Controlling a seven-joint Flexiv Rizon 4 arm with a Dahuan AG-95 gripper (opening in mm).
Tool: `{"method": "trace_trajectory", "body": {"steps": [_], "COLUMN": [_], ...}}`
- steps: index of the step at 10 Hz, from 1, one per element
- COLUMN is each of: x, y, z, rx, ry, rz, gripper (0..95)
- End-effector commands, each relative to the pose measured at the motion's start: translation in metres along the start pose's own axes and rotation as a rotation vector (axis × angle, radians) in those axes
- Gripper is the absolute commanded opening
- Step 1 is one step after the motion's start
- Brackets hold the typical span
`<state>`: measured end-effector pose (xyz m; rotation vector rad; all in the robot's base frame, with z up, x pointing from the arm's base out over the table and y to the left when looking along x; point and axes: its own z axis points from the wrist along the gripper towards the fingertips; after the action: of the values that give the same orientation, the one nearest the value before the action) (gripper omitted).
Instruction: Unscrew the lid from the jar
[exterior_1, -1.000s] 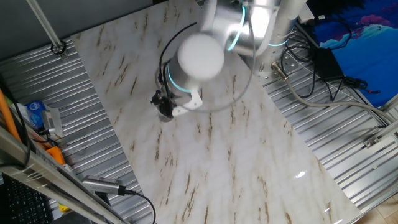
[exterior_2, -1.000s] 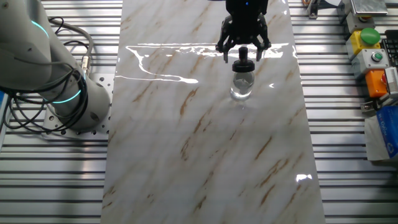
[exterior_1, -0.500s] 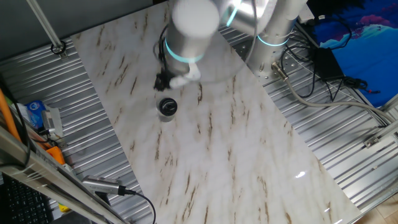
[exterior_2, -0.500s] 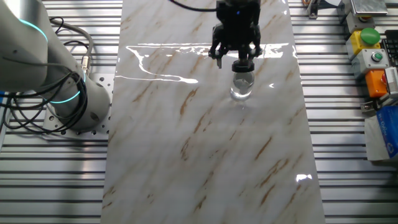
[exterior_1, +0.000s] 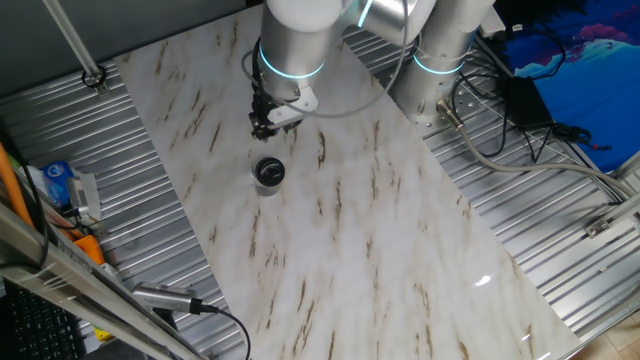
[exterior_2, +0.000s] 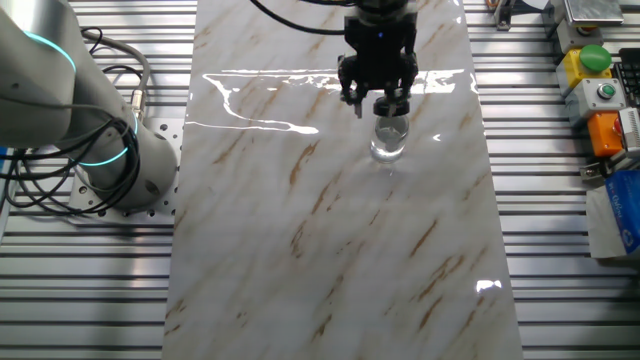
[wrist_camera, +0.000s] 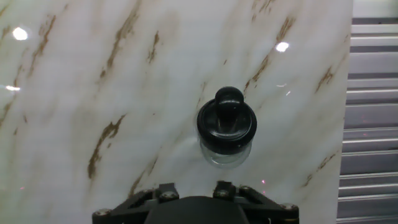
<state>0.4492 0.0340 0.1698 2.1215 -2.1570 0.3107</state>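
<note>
The jar (exterior_1: 268, 180) stands upright on the marble board, small and clear. The black lid (exterior_1: 268, 170) with a round knob sits on its mouth. In the other fixed view the jar (exterior_2: 389, 142) stands just in front of my gripper (exterior_2: 377, 98), with the lid (exterior_2: 391, 106) on top. The hand view shows the lid (wrist_camera: 227, 123) from above and a sliver of the jar (wrist_camera: 224, 158) under it, right of centre. My gripper (exterior_1: 263, 127) hovers beside and above the jar, clear of it, fingers apart and empty. The fingertips are at the bottom edge of the hand view.
The marble board (exterior_2: 330, 250) lies on a slotted aluminium table. The arm's base (exterior_2: 110, 150) and cables are at the left. A control box with a green button (exterior_2: 596, 58) and orange parts (exterior_2: 607, 132) sit at the right. Cables (exterior_1: 520, 110) lie behind.
My gripper has let go of the lid, turned, and pulled up and back from the jar. The wrist no longer hides the jar in the one fixed view. The jar has stayed in place.
</note>
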Motion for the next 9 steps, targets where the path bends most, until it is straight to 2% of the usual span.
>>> {"method": "trace_trajectory", "body": {"steps": [1,2,6,7,8,9], "x": [0.0,0.0,0.0,0.0,0.004,0.014], "y": [0.001,0.001,0.001,0.001,-0.004,-0.015], "z": [0.0,0.0,0.0,0.0,0.0,-0.002], "rx": [-0.012,-0.024,-0.017,-0.021,-0.044,-0.056], "ry": [-0.069,-0.089,-0.09,-0.125,-0.156,-0.153], "rz": [0.318,0.335,0.394,0.417,0.417,0.408], "gripper": [0.0,0.0,0.0,0.0,0.0,0.0]}}
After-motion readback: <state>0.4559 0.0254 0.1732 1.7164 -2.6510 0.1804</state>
